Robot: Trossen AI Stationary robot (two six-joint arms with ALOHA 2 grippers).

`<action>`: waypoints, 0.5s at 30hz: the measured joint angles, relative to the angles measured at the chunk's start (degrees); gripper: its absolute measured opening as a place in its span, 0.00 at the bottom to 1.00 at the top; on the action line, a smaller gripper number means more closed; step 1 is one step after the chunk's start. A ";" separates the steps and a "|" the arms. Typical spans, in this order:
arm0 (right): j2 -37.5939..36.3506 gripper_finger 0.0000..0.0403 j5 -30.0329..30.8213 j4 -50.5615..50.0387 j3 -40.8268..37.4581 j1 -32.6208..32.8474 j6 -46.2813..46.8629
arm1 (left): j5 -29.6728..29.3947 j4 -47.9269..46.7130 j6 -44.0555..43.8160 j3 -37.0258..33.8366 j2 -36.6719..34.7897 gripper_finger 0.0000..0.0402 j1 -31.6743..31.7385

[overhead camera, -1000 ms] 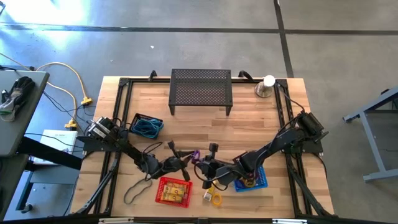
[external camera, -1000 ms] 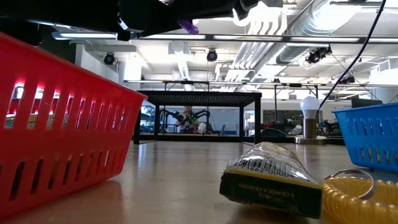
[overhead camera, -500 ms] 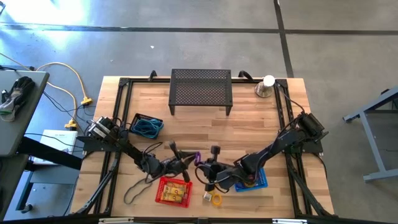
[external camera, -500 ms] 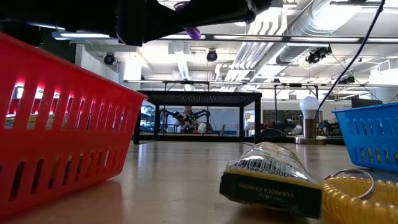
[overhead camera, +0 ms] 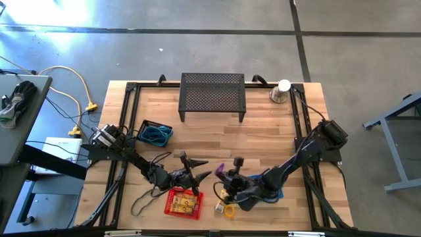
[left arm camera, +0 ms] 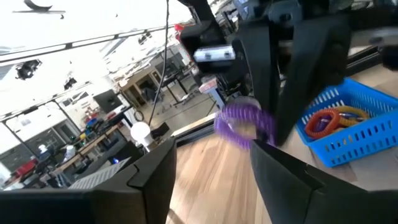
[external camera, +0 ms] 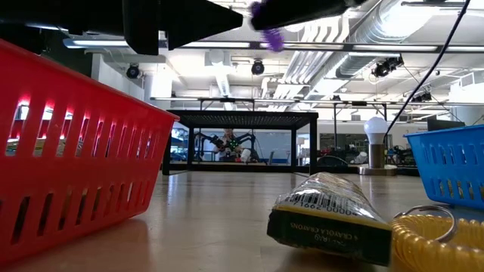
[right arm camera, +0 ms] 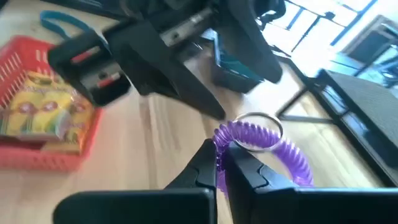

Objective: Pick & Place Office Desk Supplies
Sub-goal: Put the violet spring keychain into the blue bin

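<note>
Mid-sort: right gripper (right arm camera: 221, 163) pinched shut on a purple coil ring (right arm camera: 264, 144), left gripper (overhead camera: 199, 175) open, empty; yellow coil (overhead camera: 228, 210) remains loose near the blue basket (overhead camera: 276, 192)

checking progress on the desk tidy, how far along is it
Done: crayon packs in the red basket, rings in the blue basket. In hand: right gripper pinches the purple coil; left gripper stands open beside it. Left: yellow coil and crayon pack on the table.
</note>
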 joint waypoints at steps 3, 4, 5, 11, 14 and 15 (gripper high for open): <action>-1.13 0.01 2.73 -5.52 0.02 1.80 4.65 | -0.21 0.02 0.00 0.00 0.00 0.49 -0.19; -1.43 0.01 3.24 -7.46 0.02 2.47 6.42 | -0.20 0.01 -0.01 0.00 0.00 0.50 -0.19; -1.81 0.01 3.57 -9.53 -0.01 3.21 8.32 | -0.21 0.02 -0.01 0.00 0.00 0.50 -0.19; -5.09 0.01 -2.34 -16.52 -0.04 7.18 18.82 | -0.24 0.04 -0.03 0.00 0.00 0.50 -0.19; -7.92 0.01 -9.15 -20.78 0.02 9.02 26.21 | -0.24 0.02 -0.89 0.00 0.00 0.50 -0.31; -8.97 0.01 -11.36 -22.80 0.02 9.68 29.75 | -0.23 0.02 -1.62 0.00 0.00 0.50 -0.36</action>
